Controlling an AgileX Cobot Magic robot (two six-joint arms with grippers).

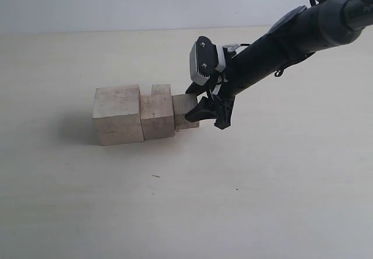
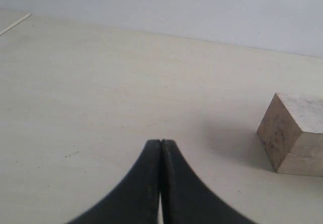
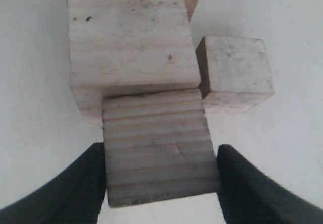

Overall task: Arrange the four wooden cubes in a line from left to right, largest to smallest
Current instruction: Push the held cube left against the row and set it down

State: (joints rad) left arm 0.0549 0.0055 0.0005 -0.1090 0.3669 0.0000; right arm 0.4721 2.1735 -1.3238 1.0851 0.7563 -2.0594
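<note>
1 wooden cube (image 3: 156,148) sits gripped between the right jaws.

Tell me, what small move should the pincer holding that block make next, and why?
Probably open the right pincer and let go: the held block already sits beside the second-largest block in the row, while the smallest block lies out of line.

Mostly hidden rear cube (image 1: 161,89), largest cube (image 2: 295,133) cut off by left wrist view's edge
</note>
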